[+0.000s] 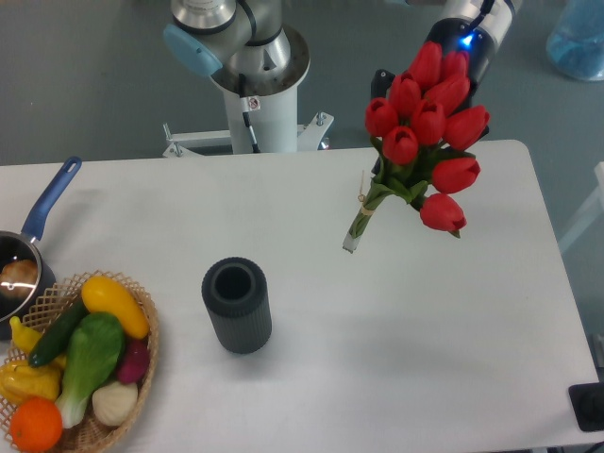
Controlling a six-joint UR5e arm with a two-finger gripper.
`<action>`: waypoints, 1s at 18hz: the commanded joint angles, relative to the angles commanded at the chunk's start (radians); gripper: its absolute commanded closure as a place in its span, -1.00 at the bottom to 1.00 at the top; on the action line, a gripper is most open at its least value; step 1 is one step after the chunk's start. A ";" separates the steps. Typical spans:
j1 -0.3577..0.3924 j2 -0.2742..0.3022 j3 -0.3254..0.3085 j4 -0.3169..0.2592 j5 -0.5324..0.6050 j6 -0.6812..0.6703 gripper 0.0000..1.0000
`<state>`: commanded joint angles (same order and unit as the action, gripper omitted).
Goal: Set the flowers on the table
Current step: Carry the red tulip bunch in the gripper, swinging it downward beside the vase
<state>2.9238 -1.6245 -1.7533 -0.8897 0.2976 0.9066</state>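
The arm's white base post point(253, 94) stands at the far edge, left of centre. Its wrist point(477, 28) reaches in from the far right; the gripper point(444, 71) is mostly hidden, so its jaws can't be judged.

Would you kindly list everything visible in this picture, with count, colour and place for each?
flowers: one bunch of red tulips with green stems, held above the table's far right part, blooms up, stems slanting down-left
table: one, white, filling most of the view
cylinder vase: one, dark grey, ribbed, upright, left of centre
wicker basket: one, tan, near left corner, holding yellow, green, purple, white and orange produce
saucepan: one, metal with blue handle, left edge
robot base: one, white and silver, behind the table
gripper: one, dark, mostly hidden behind the blooms, top right
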 joint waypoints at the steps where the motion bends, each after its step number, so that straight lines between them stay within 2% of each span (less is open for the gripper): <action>1: 0.000 0.002 0.000 0.002 0.000 0.002 0.20; 8: -0.002 0.015 0.003 -0.002 0.056 0.003 0.21; 11: -0.011 0.037 0.009 0.002 0.230 0.003 0.21; 14: -0.026 0.044 0.018 -0.002 0.328 0.003 0.21; 18: -0.058 0.049 0.052 -0.006 0.521 0.002 0.21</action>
<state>2.8656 -1.5754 -1.7013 -0.8958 0.8187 0.9082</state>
